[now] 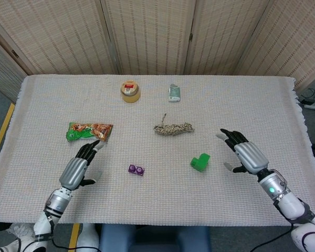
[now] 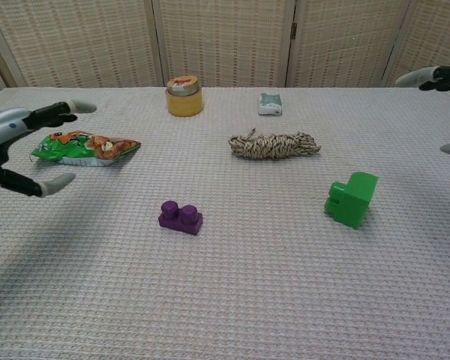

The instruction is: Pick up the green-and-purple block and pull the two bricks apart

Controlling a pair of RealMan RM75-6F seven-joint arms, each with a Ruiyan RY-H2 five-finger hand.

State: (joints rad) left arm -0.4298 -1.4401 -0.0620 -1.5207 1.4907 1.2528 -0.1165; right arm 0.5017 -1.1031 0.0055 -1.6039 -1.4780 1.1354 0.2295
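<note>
Head view: I look steeply down from high at 6 o'clock, whole table (image 1: 252, 100) visible. Chest view: low, nearer, facing 12 o'clock; both share the tabletop.

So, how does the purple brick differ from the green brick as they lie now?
The purple brick rests flat with its round studs facing up; the green brick lies tipped on its side. The purple brick looks lower and smaller, the green brick taller and bulkier. The purple brick lies toward the left hand, the green brick toward the right hand. Both sit free on the cloth, apart, held by neither hand.
</note>
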